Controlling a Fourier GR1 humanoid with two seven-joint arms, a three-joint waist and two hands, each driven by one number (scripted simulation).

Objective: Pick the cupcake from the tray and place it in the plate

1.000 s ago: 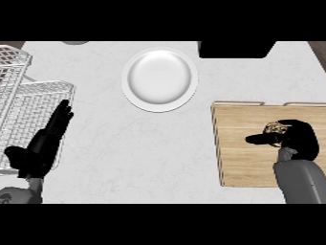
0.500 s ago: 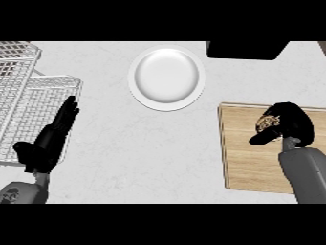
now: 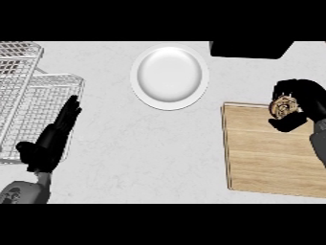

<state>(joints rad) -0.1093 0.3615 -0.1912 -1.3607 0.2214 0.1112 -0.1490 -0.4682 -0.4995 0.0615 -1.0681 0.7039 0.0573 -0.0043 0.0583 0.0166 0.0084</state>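
Right hand [image 3: 308, 103]: curling round the cupcake [image 3: 285, 106], over the wooden tray's [image 3: 278, 158] top edge.
Left hand [image 3: 52, 139]: resting, fingers straight.
Risk: cupcake tipping off the white plate's [image 3: 169, 76] rim.

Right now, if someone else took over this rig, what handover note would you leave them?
Right hand: curled round the cupcake, held above the far edge of the wooden tray.
Left hand: open, resting at the view's left beside the wire rack, holding nothing.
Plate: white, nothing on it, to the left of the tray and farther back on the counter.
Done: cupcake grasped.
Left: carry it left to the plate, set it down, release.
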